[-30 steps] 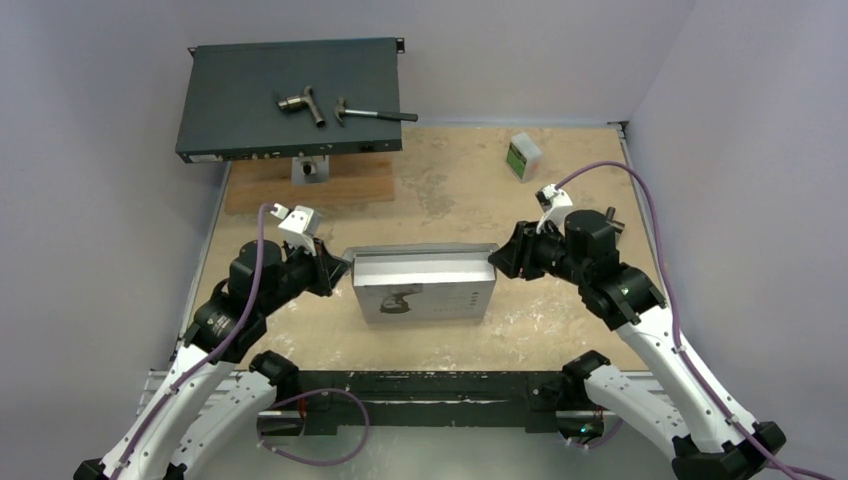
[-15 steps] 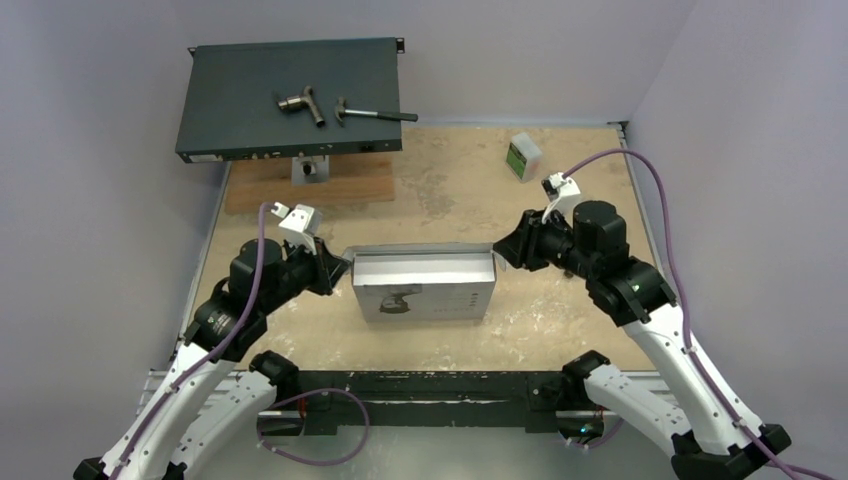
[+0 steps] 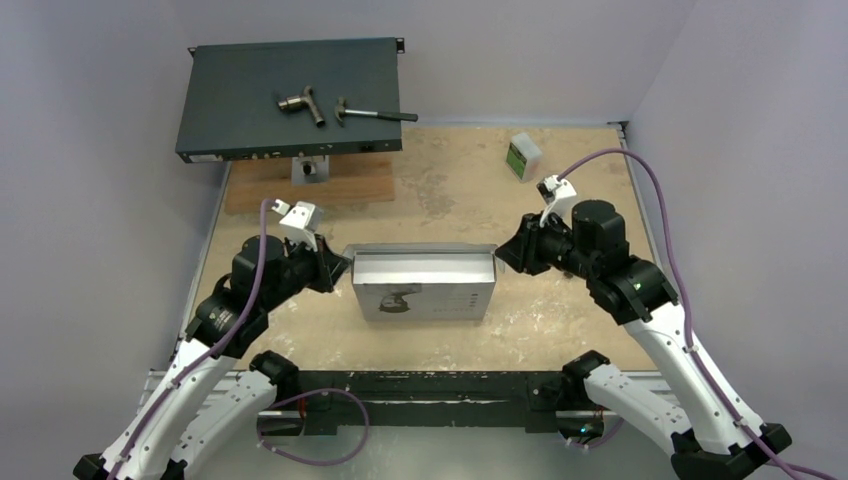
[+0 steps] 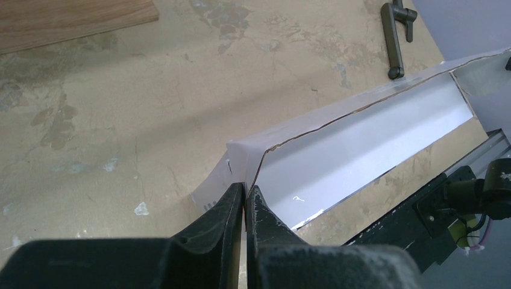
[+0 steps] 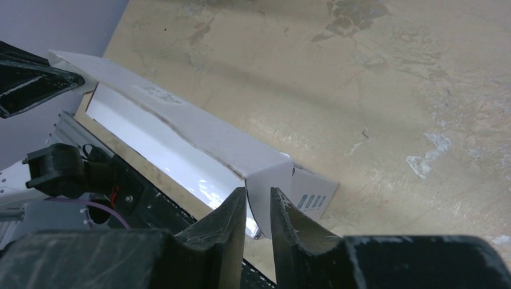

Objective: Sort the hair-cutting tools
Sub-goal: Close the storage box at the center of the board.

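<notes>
None of the hair-cutting tools show; only a printed clipper is seen on the front of the white cardboard box (image 3: 424,300) at the table's middle. Its lid (image 3: 420,266) stands raised along the back. My left gripper (image 3: 345,268) is at the box's left end, shut on the lid's left corner flap (image 4: 241,159), with the jaws (image 4: 244,191) pressed together on the card. At the right end, my right gripper (image 3: 497,258) straddles the right corner flap (image 5: 268,177). Its fingers (image 5: 258,195) stand a little apart, with the card loose between them.
A black rack unit (image 3: 290,95) sits on a wooden board (image 3: 310,187) at the back left, with a grey hammer (image 3: 375,114) and a pipe fitting (image 3: 300,103) on top. A small green-and-white carton (image 3: 522,156) stands at the back right. A dark T-shaped handle (image 4: 395,36) lies beyond the box.
My right gripper rose slightly, and its jaws narrowed around the right flap. The left gripper kept its hold on the left flap.
</notes>
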